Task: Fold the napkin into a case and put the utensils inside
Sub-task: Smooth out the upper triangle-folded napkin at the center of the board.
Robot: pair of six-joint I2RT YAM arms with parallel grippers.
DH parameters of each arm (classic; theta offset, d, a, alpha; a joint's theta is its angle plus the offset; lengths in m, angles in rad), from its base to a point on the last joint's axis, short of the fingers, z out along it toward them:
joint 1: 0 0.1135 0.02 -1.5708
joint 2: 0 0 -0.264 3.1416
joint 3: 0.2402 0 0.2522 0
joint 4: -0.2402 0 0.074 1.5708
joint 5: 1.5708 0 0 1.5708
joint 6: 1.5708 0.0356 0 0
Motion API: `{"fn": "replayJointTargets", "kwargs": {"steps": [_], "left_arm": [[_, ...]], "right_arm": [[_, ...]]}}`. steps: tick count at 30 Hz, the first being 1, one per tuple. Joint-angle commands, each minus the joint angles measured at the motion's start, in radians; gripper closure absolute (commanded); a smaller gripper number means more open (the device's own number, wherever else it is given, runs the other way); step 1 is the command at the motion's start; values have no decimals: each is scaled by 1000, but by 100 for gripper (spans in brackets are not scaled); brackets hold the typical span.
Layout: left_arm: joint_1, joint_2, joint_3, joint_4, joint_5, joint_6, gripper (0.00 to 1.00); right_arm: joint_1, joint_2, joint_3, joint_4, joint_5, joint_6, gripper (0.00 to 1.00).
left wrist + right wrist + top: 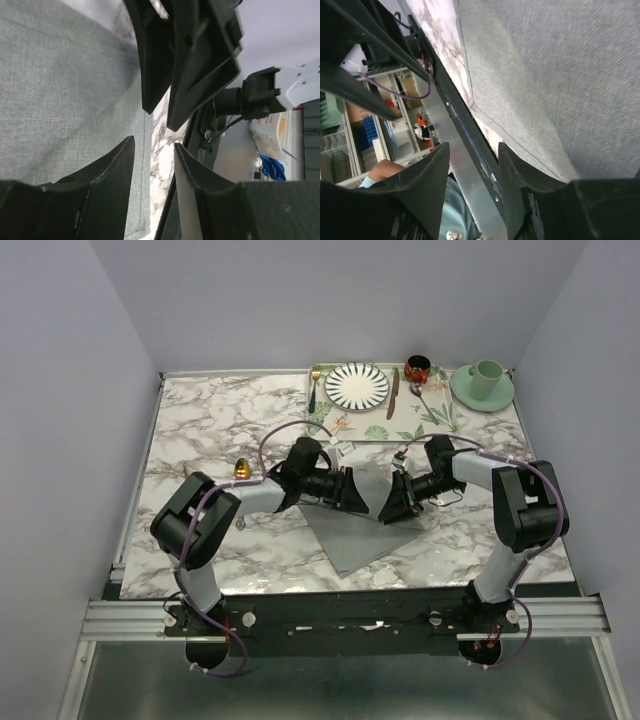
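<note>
- 0 folds made: napkin (350,532) spread open.
- Left gripper (352,490) and right gripper (388,508) at its far edge, jaws apart, gripping nothing.
- Spoon (424,403) unpacked, on tray (400,426).

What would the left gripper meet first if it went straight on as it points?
The left gripper would probably meet the right gripper, facing it close ahead by the napkin; depth unclear.
</note>
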Motion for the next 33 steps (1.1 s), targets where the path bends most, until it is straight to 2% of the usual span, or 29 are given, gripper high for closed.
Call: {"fn": "replayJointTargets", "kwargs": {"steps": [1, 8, 12, 16, 23, 33], "left_arm": [[-32, 115, 54, 7, -41, -32, 60], [32, 270, 74, -35, -78, -80, 71], [94, 337, 43, 20, -38, -96, 71], [148, 359, 7, 91, 34, -136, 67], [215, 314, -87, 229, 117, -191, 60], [289, 175, -149, 266, 180, -211, 61]], "right_arm": [[-10, 45, 50, 10, 73, -12, 53], [-16, 166, 51, 15, 195, 2, 63], [-18, 210, 41, 13, 241, 10, 74], [-19, 226, 44, 12, 283, 11, 80], [-18, 247, 63, -9, 313, 11, 84], [-19, 250, 86, -29, 287, 8, 85]]}}
